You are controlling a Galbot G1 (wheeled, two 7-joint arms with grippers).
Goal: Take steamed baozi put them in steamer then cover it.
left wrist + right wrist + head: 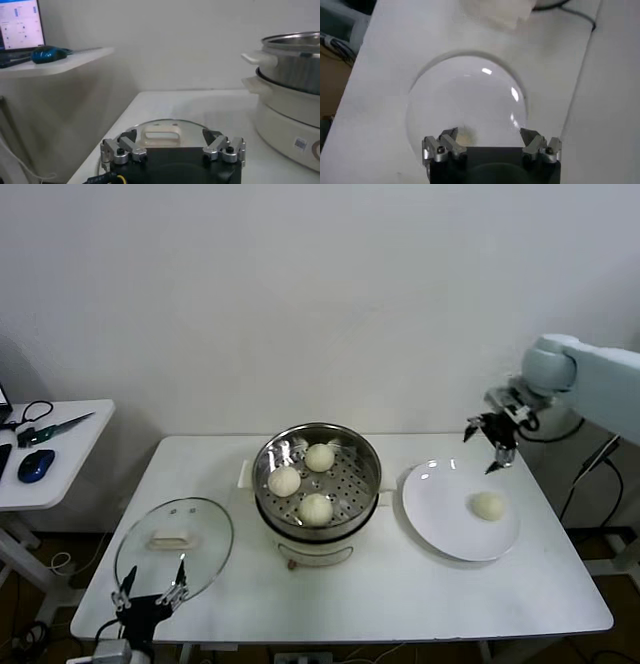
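The left gripper (152,592) is hanging with jaws spread wide just short of the clear glass cover (174,546), which is lying flat. Beyond it the shiny perforated steamer (318,481) is holding three smooth steamed baozi (316,508). The right gripper (489,448), empty and wide, is hovering above the glossy white plate (440,509), where a fourth bun (488,505) is sitting.

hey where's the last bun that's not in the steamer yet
In the head view, the bun lies on the white plate at the table's right side, right of the steamer; the open right gripper hovers above the plate's far edge.
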